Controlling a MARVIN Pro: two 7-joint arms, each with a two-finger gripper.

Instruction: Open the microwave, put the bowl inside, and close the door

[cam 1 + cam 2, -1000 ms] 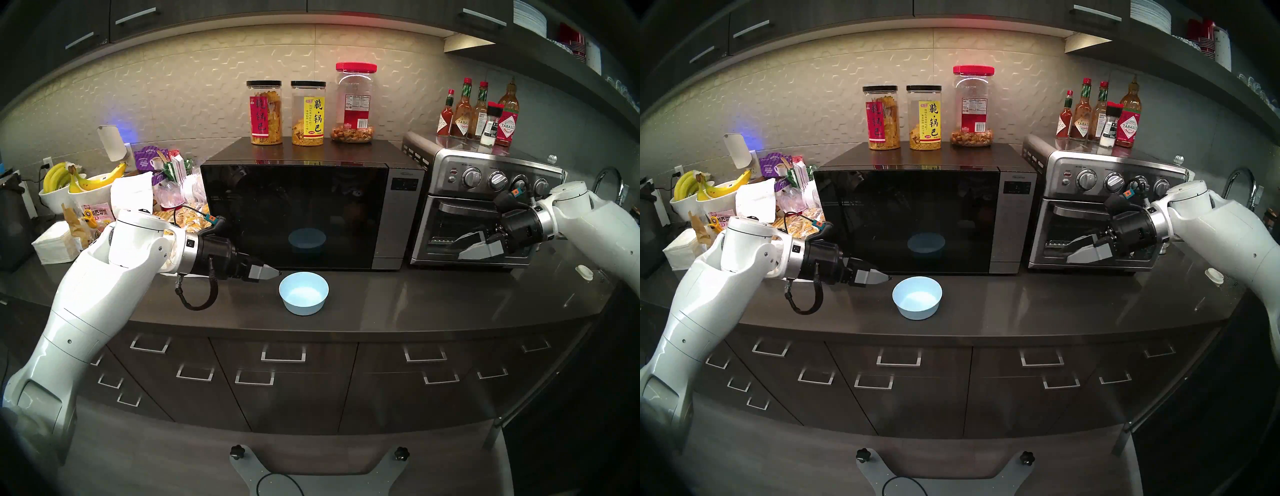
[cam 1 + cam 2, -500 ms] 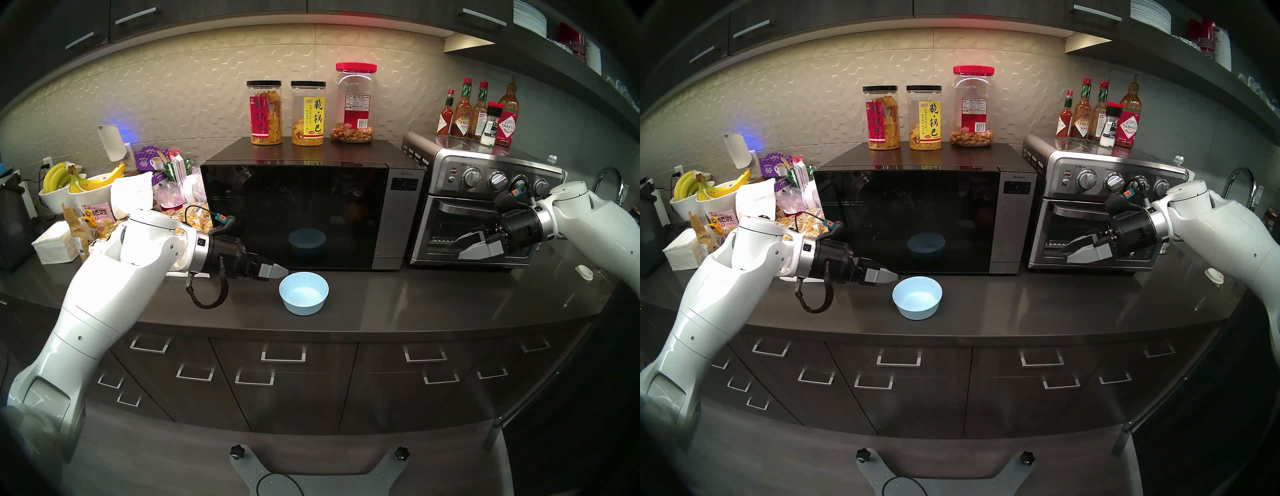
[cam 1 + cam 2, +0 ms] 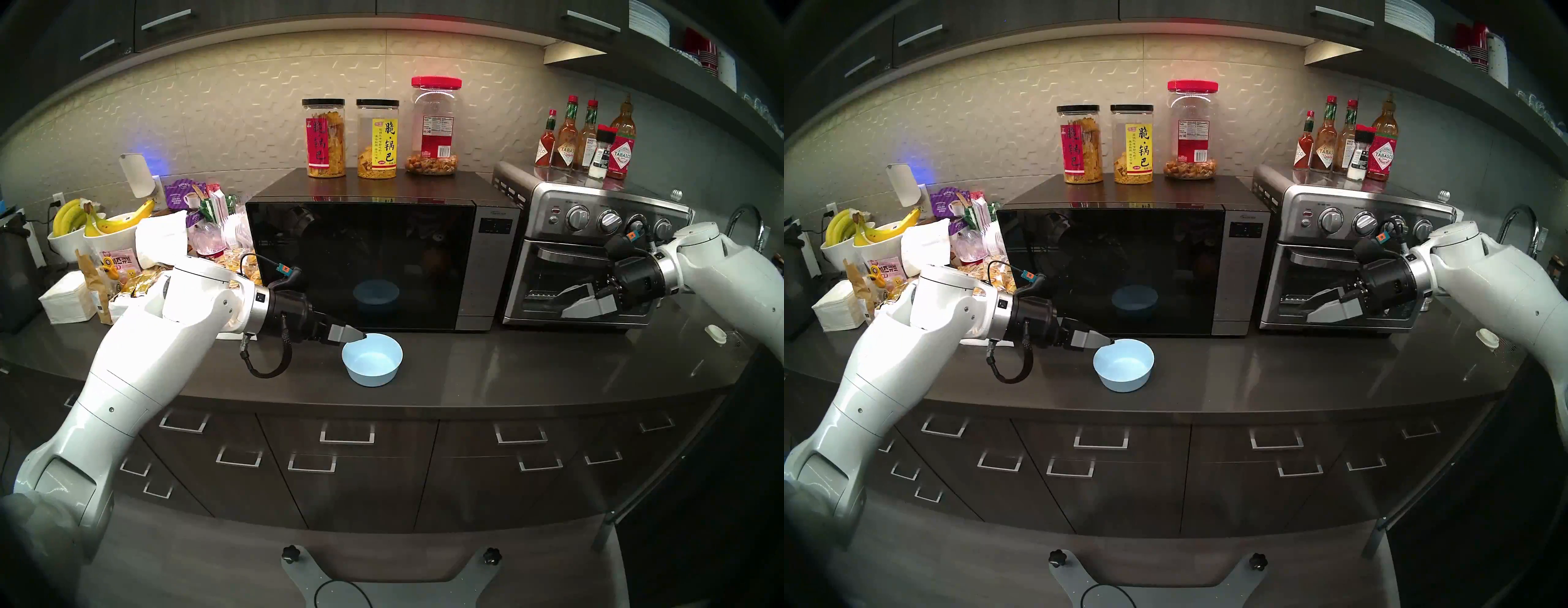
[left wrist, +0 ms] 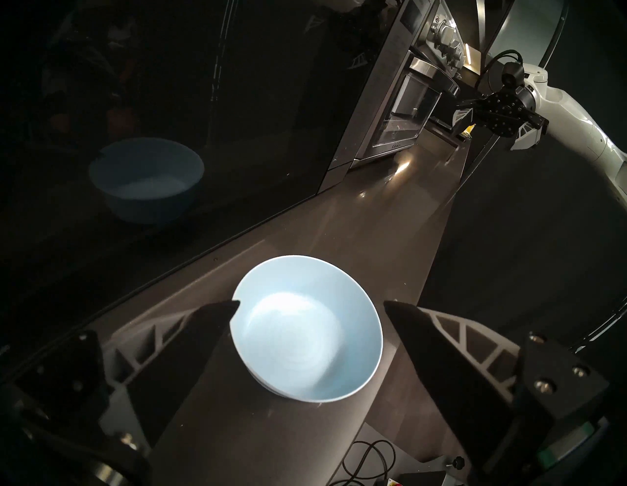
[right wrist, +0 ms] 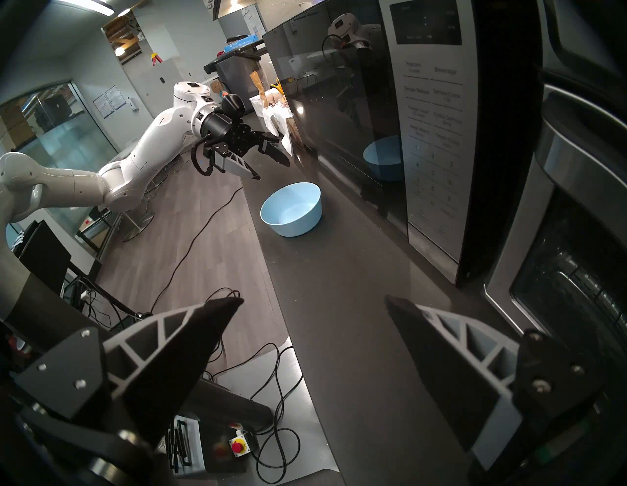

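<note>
One light-blue bowl (image 3: 372,358) sits upright and empty on the dark countertop (image 3: 530,369), just in front of the microwave (image 3: 382,263). The door (image 3: 360,265) is closed, and its glossy black glass mirrors the bowl. The left gripper (image 4: 308,307) hovers at the bowl's left rim with its jaws spread wide, holding nothing; in the left wrist view the bowl lies between the two fingers (image 4: 210,325), and whether a fingertip touches the rim cannot be told. The right gripper (image 5: 314,298) hangs well apart to the right, in front of the stainless-steel toaster oven (image 3: 594,254), its jaws likewise spread and empty. Three snack jars (image 3: 377,138) stand on top of the microwave, and sauce bottles (image 3: 587,138) stand on the toaster oven.
</note>
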